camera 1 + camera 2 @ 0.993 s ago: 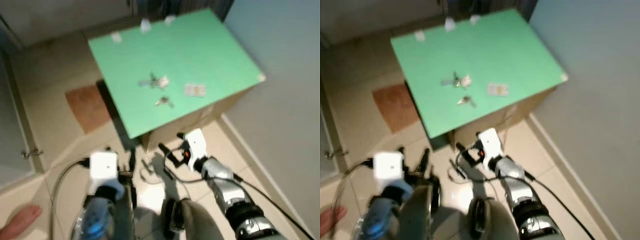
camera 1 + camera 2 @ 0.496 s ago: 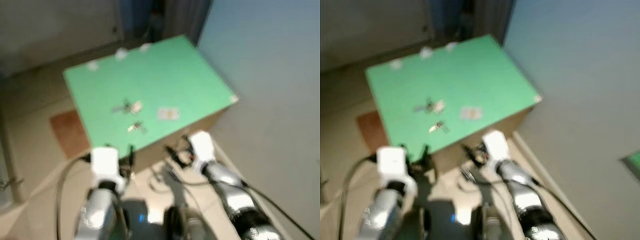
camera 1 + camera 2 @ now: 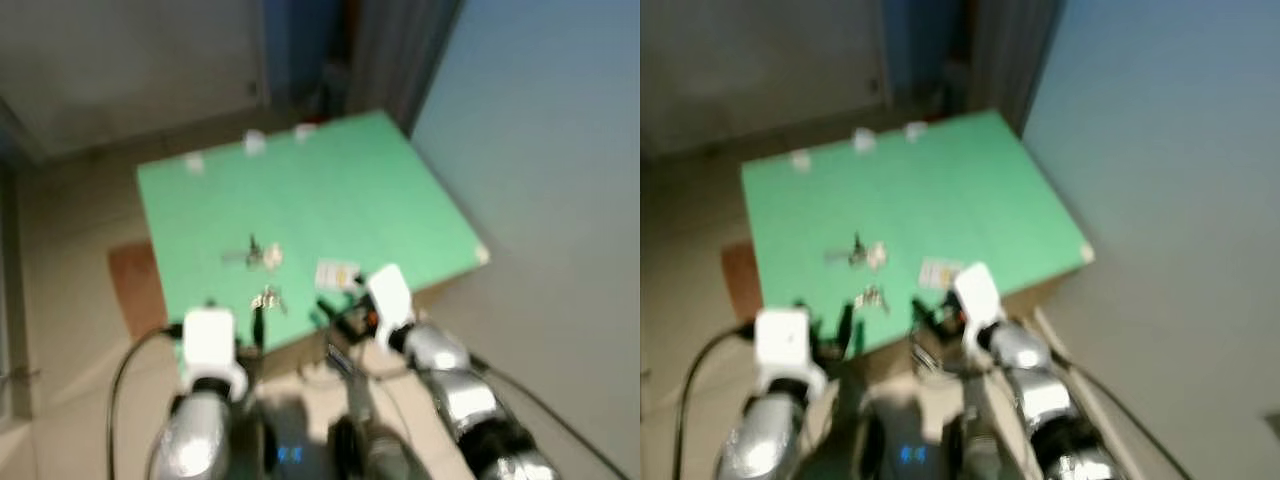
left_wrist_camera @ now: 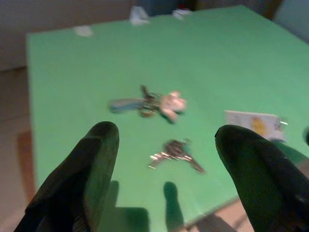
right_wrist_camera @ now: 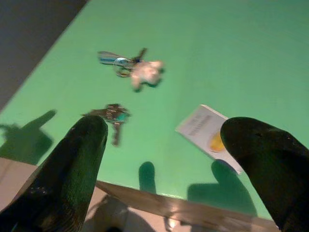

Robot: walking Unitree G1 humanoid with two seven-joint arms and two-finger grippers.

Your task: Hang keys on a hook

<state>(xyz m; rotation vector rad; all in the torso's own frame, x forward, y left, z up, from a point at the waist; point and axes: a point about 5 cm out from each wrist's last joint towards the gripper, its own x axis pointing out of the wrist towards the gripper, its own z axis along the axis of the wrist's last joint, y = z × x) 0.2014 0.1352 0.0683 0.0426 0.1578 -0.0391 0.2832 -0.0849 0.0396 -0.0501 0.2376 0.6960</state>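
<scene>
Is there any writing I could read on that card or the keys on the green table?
Card: dark lines of print beside a yellow mark, too blurred to read.
Key tag on the larger bunch: no text can be made out.
Small keys: nothing legible.
Table: no writing.

So the left claw (image 4: pixel 166 140) is spread wide, one blurry black finger (image 4: pixel 82 181) on each side of the shot, nothing between them. Past the tips is the green desk (image 4: pixel 217 58). Two sets of keys lying on it: the nearer small bunch of keys (image 4: pixel 175 153) sits close to the desk's front edge, and a bit farther back there's a key ring with a blue tag and a pale fuzzy charm (image 4: pixel 147 103). Off to one side lies a white card with a yellow mark (image 4: pixel 252 122). A few small white bits (image 4: pixel 139 15) sit along the far edge. Finger shadows fall on the green near the front edge.
</scene>
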